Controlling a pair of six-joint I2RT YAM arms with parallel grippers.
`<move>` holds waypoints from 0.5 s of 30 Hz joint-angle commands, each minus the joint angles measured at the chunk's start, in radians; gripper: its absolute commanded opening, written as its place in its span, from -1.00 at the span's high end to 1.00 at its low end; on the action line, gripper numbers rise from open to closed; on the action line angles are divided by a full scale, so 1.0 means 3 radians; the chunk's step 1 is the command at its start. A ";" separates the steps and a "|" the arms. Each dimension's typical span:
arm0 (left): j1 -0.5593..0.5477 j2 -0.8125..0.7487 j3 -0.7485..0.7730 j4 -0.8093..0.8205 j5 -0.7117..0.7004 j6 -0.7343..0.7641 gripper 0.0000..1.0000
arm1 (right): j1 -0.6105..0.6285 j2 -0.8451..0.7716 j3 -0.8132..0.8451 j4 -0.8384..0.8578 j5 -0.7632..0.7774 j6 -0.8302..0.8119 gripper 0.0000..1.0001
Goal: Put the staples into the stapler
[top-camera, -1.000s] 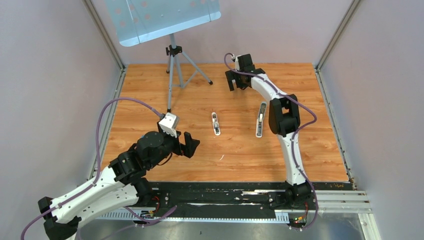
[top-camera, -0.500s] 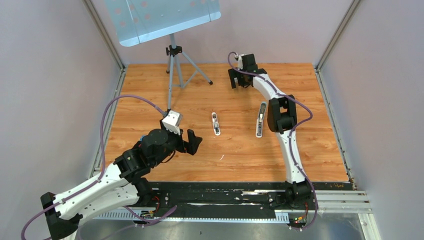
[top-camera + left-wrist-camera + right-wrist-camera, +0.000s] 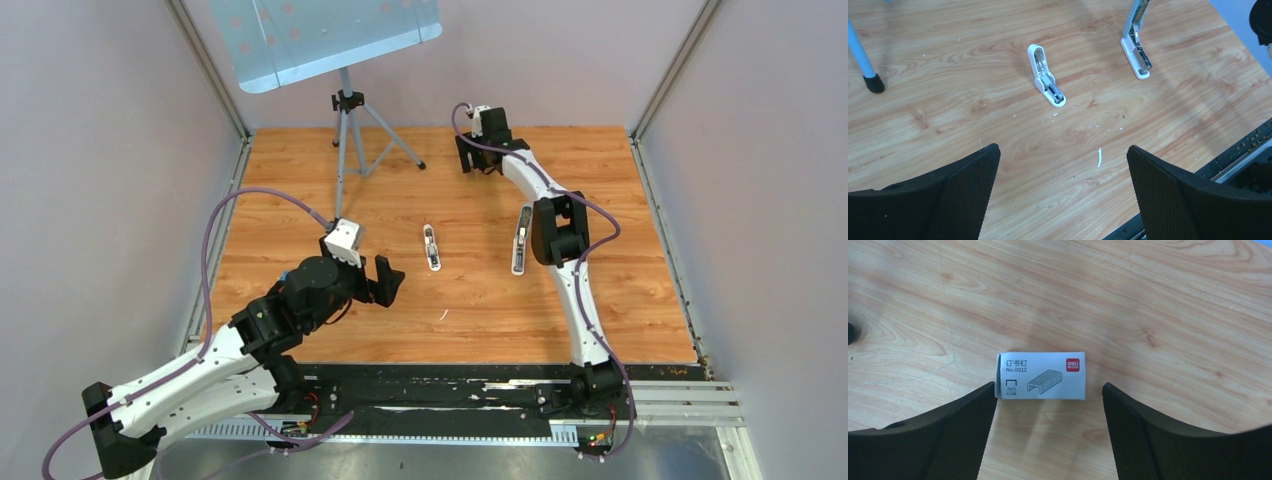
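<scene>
Hanging over the far side of the desk [image 3: 600,160], the right jaws stood spread on either side of a small white printed box [image 3: 1040,375], not pinching it. The box lay flat with its long axis running straight across the gap, so the fingers [image 3: 963,430] faced its two short ends. In the wrist view the left-hand finger looked just beside or touching the box, the other a little apart. No loose staples showed anywhere. Judging by the staple drawing on the label, they were probably inside that box, which made the right arm [image 3: 560,230] much the nearer one. Mid-desk lay a short stapler [image 3: 1046,76] and a long stapler [image 3: 1136,45], both hinged open, well apart from the box, the short one nearer the left jaws, which hovered spread wide and empty, pointed roughly toward the short stapler. Closing the right jaws would likely catch the box lengthwise
</scene>
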 commanded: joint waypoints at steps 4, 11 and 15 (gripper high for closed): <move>0.0014 -0.0015 0.0178 0.0083 -0.0103 0.0038 -1.00 | 0.0150 0.0122 0.0105 0.0068 0.0175 -0.0218 -0.47; 0.0014 -0.0046 0.0231 0.0048 -0.0142 0.0080 -1.00 | 0.0153 0.0092 0.0060 0.0077 0.0200 -0.0238 -0.33; 0.0014 -0.0037 0.0225 0.0053 -0.0141 0.0083 -1.00 | 0.0157 0.0084 0.0031 0.0100 0.0151 -0.0213 -0.27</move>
